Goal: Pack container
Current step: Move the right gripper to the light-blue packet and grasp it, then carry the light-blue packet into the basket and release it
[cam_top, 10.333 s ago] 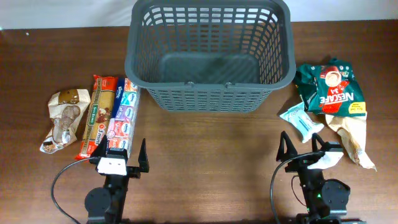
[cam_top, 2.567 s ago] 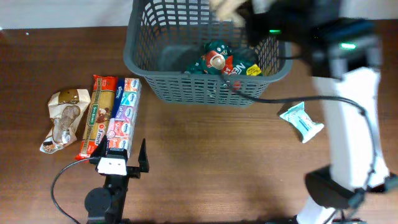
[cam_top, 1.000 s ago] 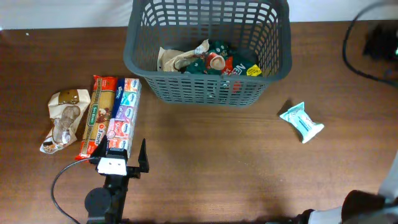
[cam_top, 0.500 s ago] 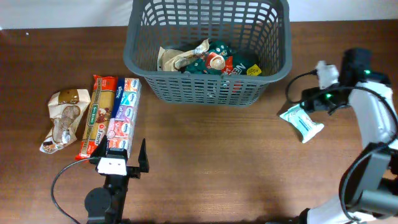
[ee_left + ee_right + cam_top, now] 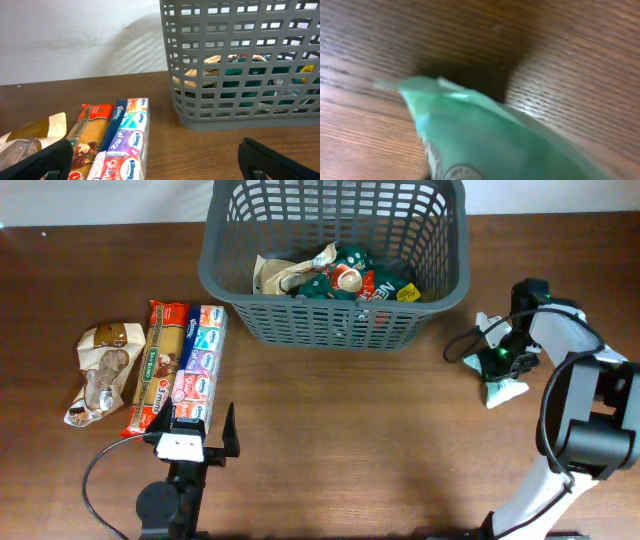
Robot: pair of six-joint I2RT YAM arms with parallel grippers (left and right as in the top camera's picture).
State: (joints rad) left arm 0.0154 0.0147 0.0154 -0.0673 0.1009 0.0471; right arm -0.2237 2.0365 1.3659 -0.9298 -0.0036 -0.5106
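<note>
The container, a dark grey lattice basket (image 5: 335,330), stands at the back middle of the table and holds a green coffee bag (image 5: 365,280) and a beige bag (image 5: 280,275). To its right my right gripper (image 5: 500,360) is down on a light teal packet (image 5: 505,388). The packet (image 5: 495,140) fills the lower right wrist view, blurred, its edge raised off the wood with a shadow under it; the fingers themselves are hidden. My left gripper (image 5: 190,430) rests at the front left, open and holding nothing, with the basket (image 5: 240,100) ahead of it.
On the left lie a spaghetti packet (image 5: 160,365), a tissue multipack (image 5: 197,360) beside it, and a brown and white bag (image 5: 100,370) further left. A black cable (image 5: 100,480) loops by the left arm's base. The table's far edge runs behind the basket.
My right arm has swung in from the right edge and dropped onto the teal packet, covering most of it. The packet now looks bunched up. The left arm has stayed put.
</note>
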